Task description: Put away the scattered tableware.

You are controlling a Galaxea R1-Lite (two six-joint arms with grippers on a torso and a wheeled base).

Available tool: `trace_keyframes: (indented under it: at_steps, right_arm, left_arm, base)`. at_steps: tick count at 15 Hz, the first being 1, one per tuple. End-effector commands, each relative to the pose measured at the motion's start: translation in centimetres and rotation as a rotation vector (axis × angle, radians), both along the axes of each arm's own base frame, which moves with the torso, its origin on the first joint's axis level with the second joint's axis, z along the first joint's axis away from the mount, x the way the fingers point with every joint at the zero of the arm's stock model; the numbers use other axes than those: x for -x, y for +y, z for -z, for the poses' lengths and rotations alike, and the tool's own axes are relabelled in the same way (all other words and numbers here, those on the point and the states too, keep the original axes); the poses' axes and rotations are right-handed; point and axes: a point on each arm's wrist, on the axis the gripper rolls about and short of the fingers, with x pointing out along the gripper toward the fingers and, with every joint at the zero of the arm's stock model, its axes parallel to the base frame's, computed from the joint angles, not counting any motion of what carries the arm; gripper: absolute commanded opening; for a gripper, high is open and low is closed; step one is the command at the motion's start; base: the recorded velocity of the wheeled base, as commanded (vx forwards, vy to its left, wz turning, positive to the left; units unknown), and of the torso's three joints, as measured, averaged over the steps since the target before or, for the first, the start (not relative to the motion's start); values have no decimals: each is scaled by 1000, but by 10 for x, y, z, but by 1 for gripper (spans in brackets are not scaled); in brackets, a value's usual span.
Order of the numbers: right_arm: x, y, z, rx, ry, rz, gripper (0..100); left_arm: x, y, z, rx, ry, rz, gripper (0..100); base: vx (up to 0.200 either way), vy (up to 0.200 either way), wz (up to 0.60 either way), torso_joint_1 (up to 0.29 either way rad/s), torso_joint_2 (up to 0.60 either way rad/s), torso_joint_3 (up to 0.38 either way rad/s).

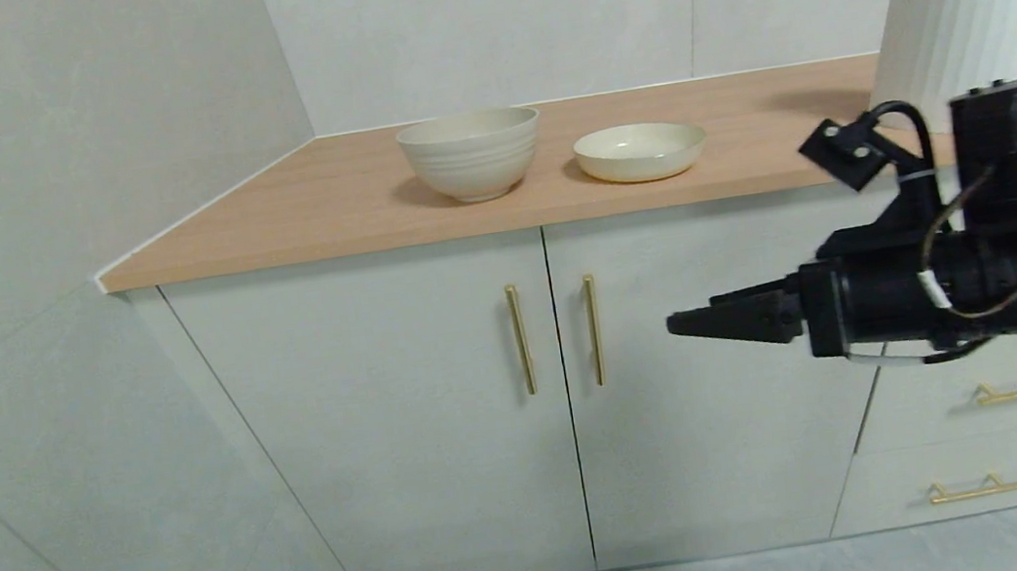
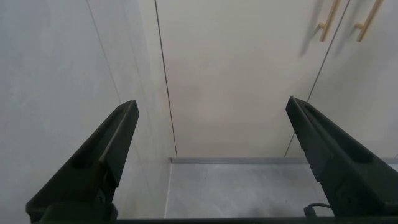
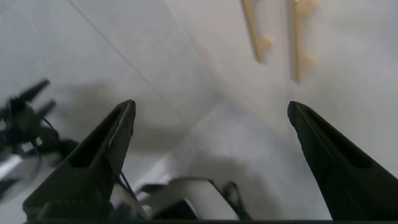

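Our right claw (image 1: 683, 323) hangs closest, fingers (image 3: 106, 149) apart, before the shut cupboard doors (image 1: 389, 419) with gold handles (image 1: 521, 339); our left claw (image 2: 211, 109) is spread too, above the grey floor (image 2: 249, 193). On the wooden bench (image 1: 283, 217) in the tiled corner, a deep bowl (image 1: 472, 155) and a shallow dish (image 1: 640, 151) sit just apart, a white ribbed cylinder (image 1: 973, 8) farther right.

Black arm (image 1: 972, 298) carries looped cables (image 1: 929, 255), tapered end effector (image 1: 683, 324).
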Motion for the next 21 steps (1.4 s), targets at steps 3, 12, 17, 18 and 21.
trace_keyframes:
  at_steps: [3,12,17,18,21]
  right_arm:
    - [-68,53,45,43,88,9,100]
    - [-100,88,92,14,37,131,100]
    - [-106,93,97,-38,8,152,100]
    - [-106,94,97,-45,8,152,100]
    - [-103,99,95,-96,21,149,100]
  left_arm:
    - [0,0,0,1,0,0,100]
    - [0,0,0,1,0,0,100]
    - [0,0,0,-1,0,0,100]
    - [0,0,0,1,0,0,100]
    - [0,0,0,1,0,0,100]
  base:
    - [0,0,0,0,0,0]
    - [0,0,0,0,0,0]
    - [0,0,0,0,0,0]
    - [0,0,0,0,0,0]
    - [0,0,0,0,0,0]
